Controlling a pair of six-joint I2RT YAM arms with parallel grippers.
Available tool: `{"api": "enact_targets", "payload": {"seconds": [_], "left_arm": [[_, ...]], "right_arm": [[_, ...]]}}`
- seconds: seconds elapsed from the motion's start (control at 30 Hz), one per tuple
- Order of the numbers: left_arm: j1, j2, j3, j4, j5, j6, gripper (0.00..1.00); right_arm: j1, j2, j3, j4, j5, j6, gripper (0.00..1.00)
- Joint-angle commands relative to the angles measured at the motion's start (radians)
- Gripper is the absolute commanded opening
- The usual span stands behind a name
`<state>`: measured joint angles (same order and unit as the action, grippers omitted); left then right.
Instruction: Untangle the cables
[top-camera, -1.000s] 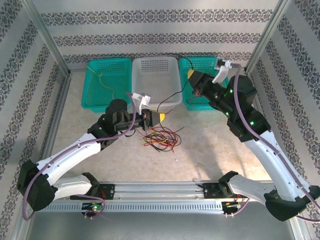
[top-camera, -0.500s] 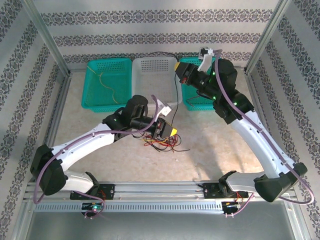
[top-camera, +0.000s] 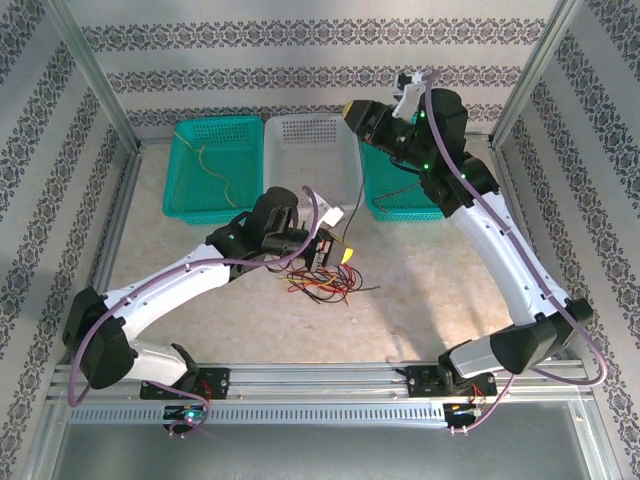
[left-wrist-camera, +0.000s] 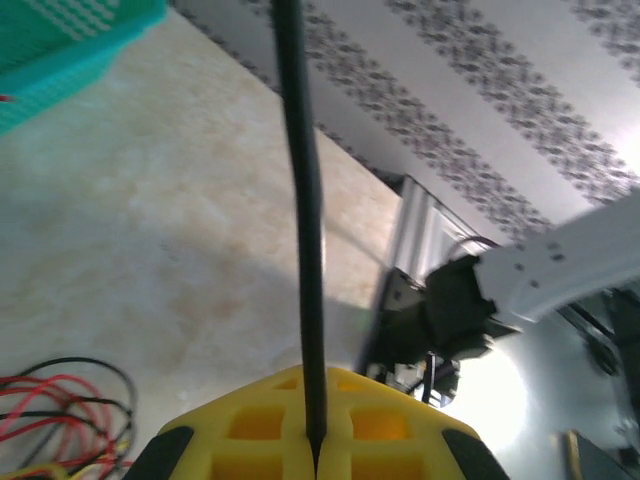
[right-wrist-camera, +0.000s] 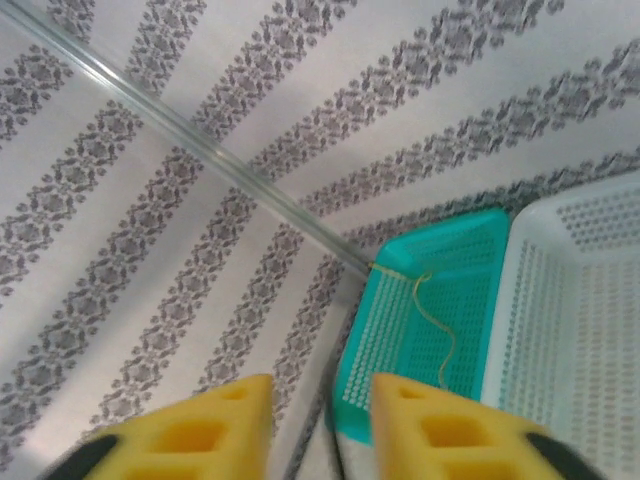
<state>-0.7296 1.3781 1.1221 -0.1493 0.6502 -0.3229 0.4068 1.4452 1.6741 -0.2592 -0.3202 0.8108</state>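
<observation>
1. While I watch from overhead, the left gripper (top-camera: 343, 252) sits well above the table (top-camera: 430, 290), just in front of the white basket (top-camera: 305, 150).
2. On its wrist camera, the yellow fingers (left-wrist-camera: 240, 430) are pressed together on a black cable (left-wrist-camera: 305, 250), which rises straight out of the seam between them. That gripper is clamped on the black cable.
3. The other cables (top-camera: 322, 280) lie on the table as a loose tangle of red, yellow and black wire, just on the near side of the left gripper. The tangle does not touch the fingers.
4. The right gripper (top-camera: 352, 108) is up high at the back, over the far right corner of the white basket and close to the patterned wall (top-camera: 300, 60).
5. Its own camera shows the two yellow pads (right-wrist-camera: 190, 430) standing apart with a clear gap and nothing between them, so it is open and empty.
6. One thin yellow cable (top-camera: 212, 168) lies by itself in the left green basket (top-camera: 205, 216), well apart from the tangle.
7. The right green basket (top-camera: 400, 214) stands against the other side of the white basket, partly hidden by the right arm (top-camera: 500, 240).
</observation>
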Motion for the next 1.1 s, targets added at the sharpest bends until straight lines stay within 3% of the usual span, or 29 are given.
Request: {"api": "enact_targets", "payload": {"seconds": [0.0,0.1,0.17,0.37,0.63,0.67,0.7,0.73,0.77,0.83,0.93,1.07], "left_arm": [[0.093,-0.010,0.047,0.004,-0.157,-0.059,0.00],[0.203,0.046,0.137,0.001,-0.168,-0.139,0.00],[0.260,0.095,0.226,-0.028,-0.182,-0.150,0.00],[0.353,0.263,0.468,-0.027,-0.159,-0.148,0.00],[0.381,0.502,0.705,-0.119,-0.227,-0.070,0.00],[0.382,0.531,0.704,-0.125,-0.244,-0.068,0.09],[0.384,0.554,0.700,-0.136,-0.263,-0.075,0.29],[0.383,0.569,0.690,-0.147,-0.280,-0.088,0.44],[0.383,0.581,0.670,-0.148,-0.285,-0.104,0.55],[0.383,0.575,0.610,-0.117,-0.261,-0.121,0.67],[0.383,0.507,0.497,-0.038,-0.244,-0.144,0.75],[0.382,0.379,0.420,-0.070,-0.255,-0.148,0.75]], "right_arm": [[-0.035,-0.009,0.054,-0.016,0.009,-0.004,0.50],[-0.078,-0.031,0.048,-0.087,0.021,-0.021,0.67],[-0.116,-0.060,0.023,-0.123,0.019,-0.031,0.71],[-0.212,-0.221,-0.149,-0.174,-0.025,-0.056,0.72],[-0.217,-0.456,-0.449,-0.257,-0.031,-0.079,0.71],[-0.218,-0.483,-0.484,-0.265,-0.033,-0.079,0.71],[-0.217,-0.508,-0.512,-0.279,-0.030,-0.083,0.71],[-0.219,-0.526,-0.530,-0.296,-0.024,-0.087,0.71],[-0.218,-0.548,-0.550,-0.315,-0.018,-0.092,0.71],[-0.217,-0.577,-0.591,-0.335,-0.017,-0.096,0.71],[-0.206,-0.603,-0.671,-0.336,-0.031,-0.080,0.69],[-0.091,-0.595,-0.772,-0.321,0.033,-0.073,0.68]]}}
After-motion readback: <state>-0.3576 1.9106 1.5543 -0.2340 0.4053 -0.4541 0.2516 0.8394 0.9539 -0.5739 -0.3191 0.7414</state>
